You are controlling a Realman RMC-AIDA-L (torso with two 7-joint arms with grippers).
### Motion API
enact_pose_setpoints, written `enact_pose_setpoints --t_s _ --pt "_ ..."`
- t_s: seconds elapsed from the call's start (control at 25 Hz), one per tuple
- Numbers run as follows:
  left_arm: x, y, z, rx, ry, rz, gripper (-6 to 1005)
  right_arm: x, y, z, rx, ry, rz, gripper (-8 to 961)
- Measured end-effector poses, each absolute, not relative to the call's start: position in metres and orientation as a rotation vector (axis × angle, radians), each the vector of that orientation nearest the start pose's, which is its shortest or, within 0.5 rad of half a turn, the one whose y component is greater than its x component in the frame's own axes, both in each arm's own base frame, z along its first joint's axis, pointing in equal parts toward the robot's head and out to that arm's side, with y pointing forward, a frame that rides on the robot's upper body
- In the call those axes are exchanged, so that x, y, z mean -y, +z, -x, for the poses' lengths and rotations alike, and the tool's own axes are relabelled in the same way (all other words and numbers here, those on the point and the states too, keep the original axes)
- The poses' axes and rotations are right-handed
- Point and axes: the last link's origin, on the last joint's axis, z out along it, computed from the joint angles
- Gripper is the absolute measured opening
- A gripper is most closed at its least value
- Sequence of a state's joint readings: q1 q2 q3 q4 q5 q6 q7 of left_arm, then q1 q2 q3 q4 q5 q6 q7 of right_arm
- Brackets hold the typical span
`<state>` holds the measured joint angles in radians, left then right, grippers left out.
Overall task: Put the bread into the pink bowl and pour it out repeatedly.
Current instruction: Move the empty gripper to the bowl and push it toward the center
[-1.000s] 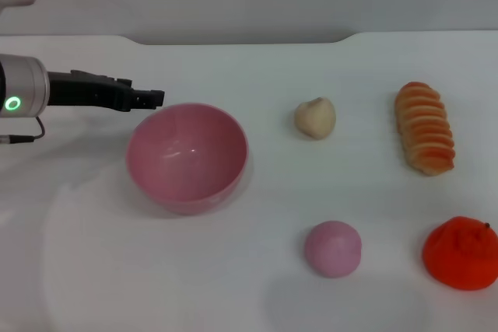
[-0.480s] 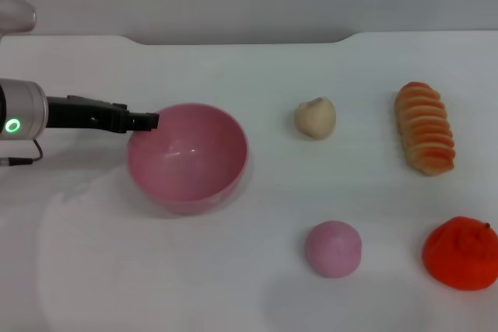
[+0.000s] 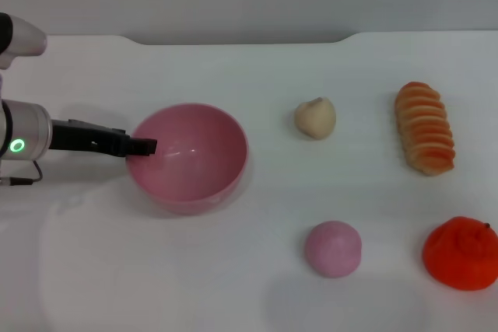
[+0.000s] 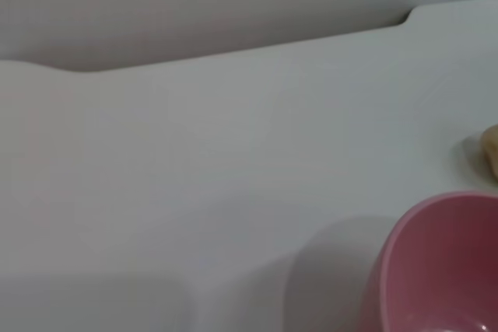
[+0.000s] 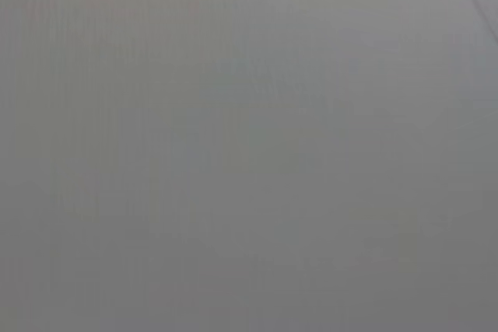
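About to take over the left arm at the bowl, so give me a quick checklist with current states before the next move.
1. Left tool at the near-left rim of the round glossy pink plastic bowl: ok.
2. Tool open or shut on the rim: cannot tell.
3. Bowl upright and empty: ok.
4. Ridged orange-and-tan toy bread loaf in the bowl: not ok; it lies on the white table, far right.
5. Right tool position: cannot tell, not in view.

My left gripper (image 3: 144,146) sits at the 9 o'clock rim of the round pink plastic bowl (image 3: 187,157). The ridged striped toy loaf (image 3: 424,127) lies well apart at the bowl's 3 o'clock; the small cream bun (image 3: 315,118) lies between them.
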<state>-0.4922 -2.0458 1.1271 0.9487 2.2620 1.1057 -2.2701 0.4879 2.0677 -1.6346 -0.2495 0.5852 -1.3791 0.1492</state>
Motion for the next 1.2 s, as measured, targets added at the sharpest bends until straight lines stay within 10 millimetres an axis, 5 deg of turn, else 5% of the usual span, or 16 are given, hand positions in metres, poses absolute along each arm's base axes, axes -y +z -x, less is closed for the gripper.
enact_pose_setpoints --t_s 0.64,0.96,1.2 --pt "-0.3762 0.0061 0.2800 1.229 -0.062 2.335 655 -0.3599 0.0814 -0.2994 -0.341 0.964 1.120 550" --pt "-0.3752 0.0057 0.2793 1.227 -0.051 2.349 323 -0.3599 0.0815 -0.2993 -0.340 0.964 1.120 545" --pt "-0.3753 0.0064 0.2790 1.227 -0.054 2.348 197 -0.3598 0.0813 -0.2992 -0.340 0.965 1.120 541"
